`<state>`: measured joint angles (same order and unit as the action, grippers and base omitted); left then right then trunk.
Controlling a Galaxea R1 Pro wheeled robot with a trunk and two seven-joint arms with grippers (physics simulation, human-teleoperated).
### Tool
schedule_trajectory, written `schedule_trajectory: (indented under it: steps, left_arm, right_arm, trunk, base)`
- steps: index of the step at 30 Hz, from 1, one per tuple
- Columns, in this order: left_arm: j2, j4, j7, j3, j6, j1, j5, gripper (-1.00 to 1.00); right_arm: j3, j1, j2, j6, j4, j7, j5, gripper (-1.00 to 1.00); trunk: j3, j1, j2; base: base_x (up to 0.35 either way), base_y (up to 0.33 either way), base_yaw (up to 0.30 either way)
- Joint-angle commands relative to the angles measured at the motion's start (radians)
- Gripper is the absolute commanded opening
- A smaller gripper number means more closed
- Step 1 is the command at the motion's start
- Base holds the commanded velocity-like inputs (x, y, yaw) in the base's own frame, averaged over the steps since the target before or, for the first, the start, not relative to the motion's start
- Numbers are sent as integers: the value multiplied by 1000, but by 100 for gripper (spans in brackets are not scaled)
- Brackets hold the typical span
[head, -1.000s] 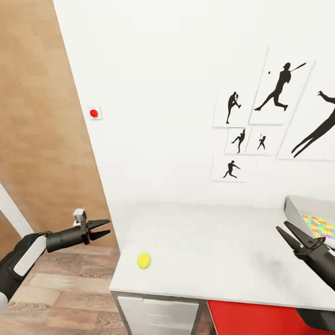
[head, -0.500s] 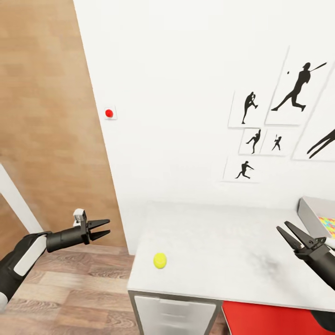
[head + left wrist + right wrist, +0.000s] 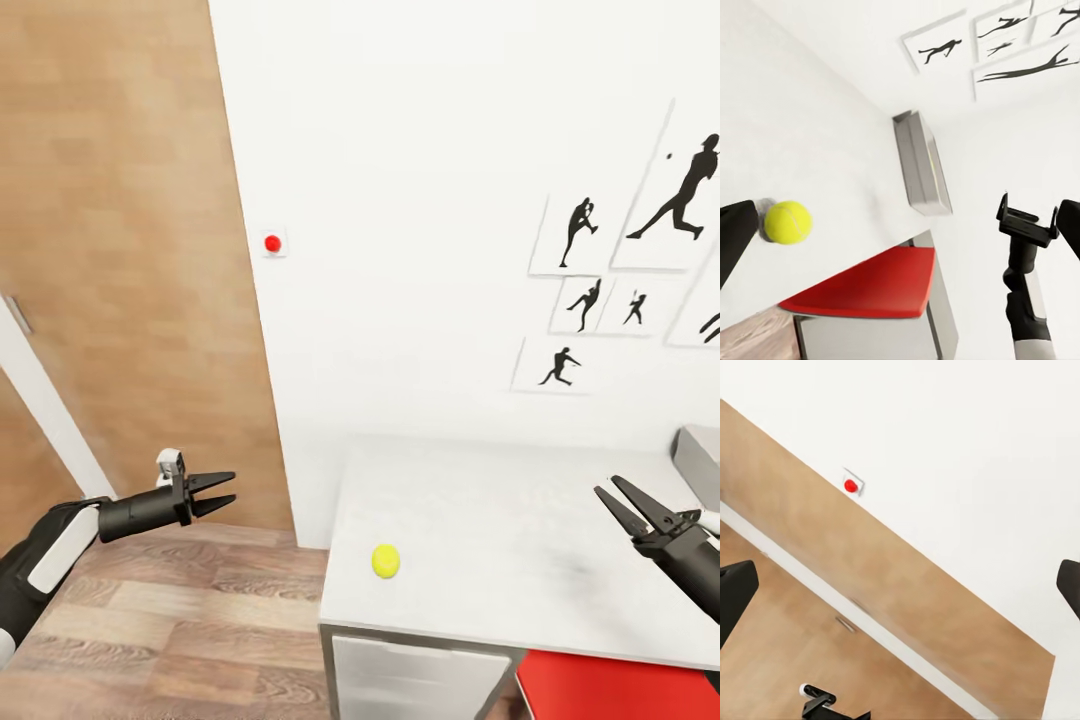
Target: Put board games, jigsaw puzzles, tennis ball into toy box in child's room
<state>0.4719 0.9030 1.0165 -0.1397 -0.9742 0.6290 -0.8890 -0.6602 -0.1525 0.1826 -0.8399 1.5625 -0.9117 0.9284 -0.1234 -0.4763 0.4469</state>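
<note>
The left gripper (image 3: 222, 492) sits at the lower left of the head view with its jaws apart and nothing between them, hanging over the wooden floor (image 3: 170, 640) well to the left of the counter (image 3: 500, 540). The right gripper (image 3: 626, 498) shows at the lower right of the same frame, jaws spread wide and empty, raised above the right part of the counter top.

The tennis ball (image 3: 386, 560) lies on the counter near its front left corner, apart from both grippers and nearer the left one; in the left wrist view the ball (image 3: 788, 222) sits at the middle left of the frame on the pale top. A grey corner of the toy box (image 3: 700, 455) shows at the right edge of the head view, resting on the counter just beyond the right gripper; in the left wrist view the toy box (image 3: 916, 165) stands near the centre of the frame.

Below the counter, a red panel (image 3: 610, 685) fills the lower right, with a white drawer front (image 3: 410, 680) to its left. On the white wall above hang black-silhouette baseball pictures (image 3: 620, 260) at the upper right, and a small red button (image 3: 272, 243) sits beside the wooden door (image 3: 130, 250) on the left.
</note>
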Motion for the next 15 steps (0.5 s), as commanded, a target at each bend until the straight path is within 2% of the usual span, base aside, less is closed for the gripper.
schedule_trajectory:
  steps: [1, 7, 9, 11, 12, 13, 15]
  left_arm:
    - [3, -1, 2, -3, -4, 1, -4, 100]
    - [7, -1, 1, -3, -3, 1, -4, 100]
    - [8, -1, 1, -3, -3, 1, -4, 100]
    - [8, -1, 1, -3, -3, 1, -4, 100]
    - [8, -1, 1, -4, -3, 1, -4, 100]
    - [7, -1, 1, -4, -3, 1, -4, 100]
    - [7, -1, 1, -4, -3, 1, -4, 100]
  right_arm:
    - [0, -1, 0, -4, 1, 0, 1, 100]
    - [9, -1, -1, -2, 2, 28, -5, 100]
    - [33, -1, -1, -1, 8, 68, -20, 100]
    - [83, -1, -2, 0, 19, 130, -37, 100]
    - [132, -1, -3, 1, 25, 182, -45, 100]
    - [159, -1, -4, 3, 28, 211, -47, 100]
    - [278, -14, -12, 9, 34, 359, -55, 100]
  trunk:
    - [-2, -1, 2]
    - [-2, -1, 2]
    - [-2, -1, 2]
    - [-2, -1, 2]
    - [-2, -1, 2]
    - [-2, -1, 2]
    - [-2, -1, 2]
  base:
    - [0, 276, 148]
    - [0, 272, 117]
    - [0, 168, 34]
    - [0, 86, 17]
    - [0, 49, 10]
    - [0, 39, 8]
    - [0, 20, 4]
